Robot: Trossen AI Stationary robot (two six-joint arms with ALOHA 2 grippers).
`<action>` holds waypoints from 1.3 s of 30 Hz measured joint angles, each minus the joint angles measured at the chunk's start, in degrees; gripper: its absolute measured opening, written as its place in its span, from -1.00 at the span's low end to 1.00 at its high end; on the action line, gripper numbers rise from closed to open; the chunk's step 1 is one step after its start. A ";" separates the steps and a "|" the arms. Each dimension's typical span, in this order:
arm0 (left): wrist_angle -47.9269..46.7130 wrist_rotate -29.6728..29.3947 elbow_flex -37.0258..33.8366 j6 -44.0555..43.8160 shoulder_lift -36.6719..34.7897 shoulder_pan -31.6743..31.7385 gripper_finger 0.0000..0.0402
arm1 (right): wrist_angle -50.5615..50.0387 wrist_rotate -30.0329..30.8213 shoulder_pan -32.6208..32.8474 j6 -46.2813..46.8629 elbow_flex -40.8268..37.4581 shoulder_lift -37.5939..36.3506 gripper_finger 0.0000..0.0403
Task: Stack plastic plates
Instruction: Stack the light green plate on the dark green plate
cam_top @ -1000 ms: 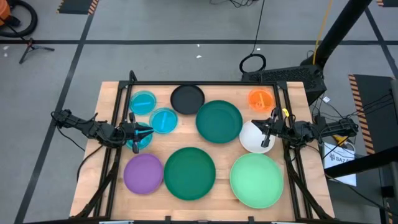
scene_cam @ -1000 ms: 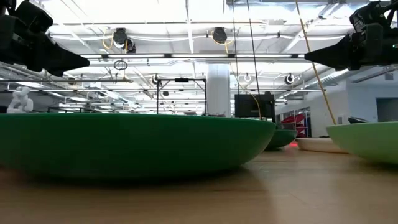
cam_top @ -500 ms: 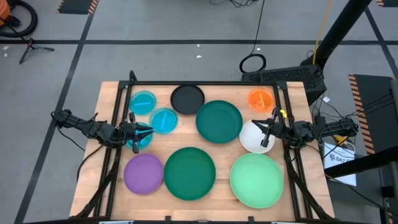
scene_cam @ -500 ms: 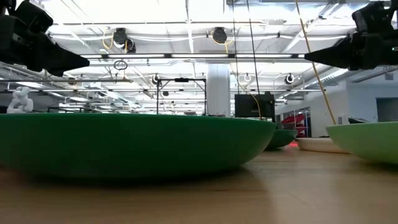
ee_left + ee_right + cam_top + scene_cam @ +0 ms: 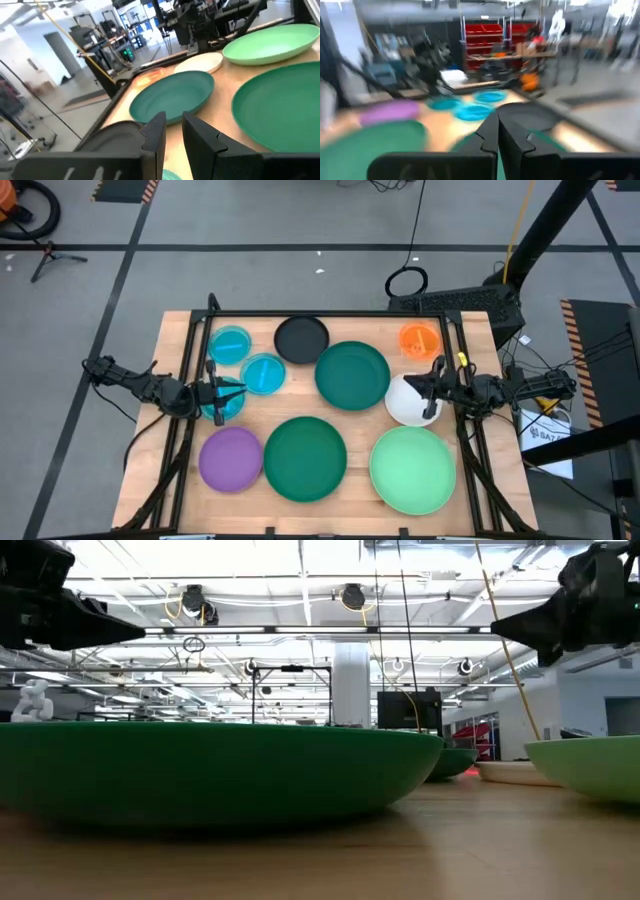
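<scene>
1. The high view alone shows all the plates on the table (image 5: 175, 480): purple plate (image 5: 230, 459), black plate (image 5: 301, 339), orange plate (image 5: 420, 338).
2. The left gripper (image 5: 228, 393) is over a blue plate (image 5: 222, 401); its fingers are a little apart, and I cannot tell if they hold it.
3. The right gripper (image 5: 428, 386), fingers pressed together and empty, is over the white plate (image 5: 406, 402).
4. The low view shows mostly a dark green plate (image 5: 210, 770), with nothing visible inside.
</scene>
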 joint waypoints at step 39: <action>29.32 3.02 0.00 -24.71 0.00 -0.02 -0.64 | -15.22 -19.70 0.04 16.99 35.64 47.93 -1.00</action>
